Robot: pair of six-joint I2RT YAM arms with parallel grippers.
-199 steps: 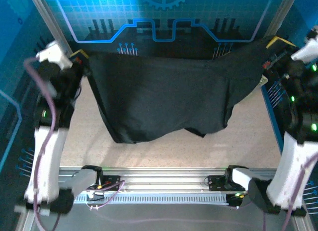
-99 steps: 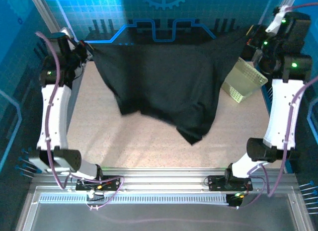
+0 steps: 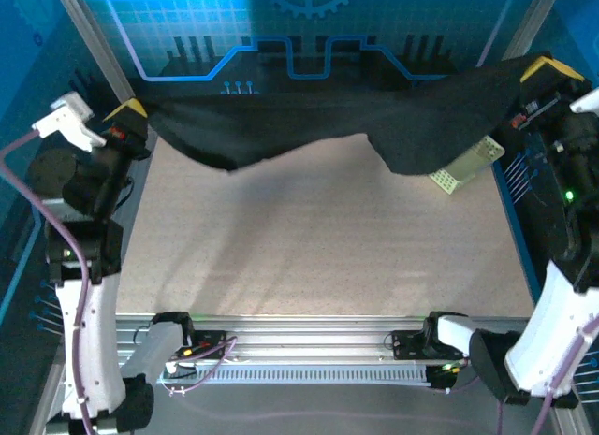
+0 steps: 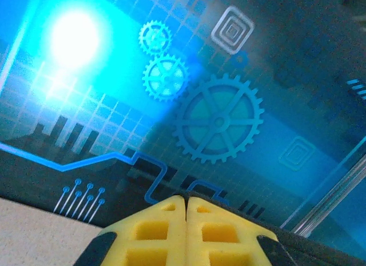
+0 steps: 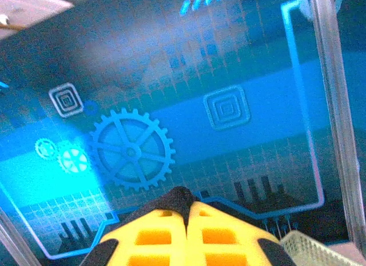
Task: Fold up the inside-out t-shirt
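Shirt swing, high point. A second ago the inside-out t-shirt (image 3: 309, 126) hung as a broad sheet between the arms, its hem low over the table (image 3: 309, 248). Half a second ago it sagged to a point near the middle. Now the hanging part has swung up and away toward the far side, and you see a narrow dark band strung between the two grippers along the table's far edge.

Left gripper (image 3: 129, 110) has shifted outward and holds the shirt's left end. In the left wrist view its yellow fingers (image 4: 166, 229) sit pressed together, with no cloth visible between them, so the hold is read from the overhead view. Right gripper (image 3: 550, 70) is clamped on the right end, with a dark nub of fabric showing at the tips of the fingers (image 5: 157, 234) in its wrist view.

My reading is that you are mid-flick, airing the shirt flat so it can be laid down. No fold is made yet, so the task is early.

Surface: pale speckled table, matte, shirt shadow faint across it. The yellow-green lattice basket (image 3: 465, 166) stands at the far right, partly under the shirt's right drape — watch for cloth snagging on it as you lower.

Room: blue printed backdrop (image 3: 309, 23) with gears and circuit lines, aluminium frame posts (image 3: 94, 37), strong cyan glare at upper left.
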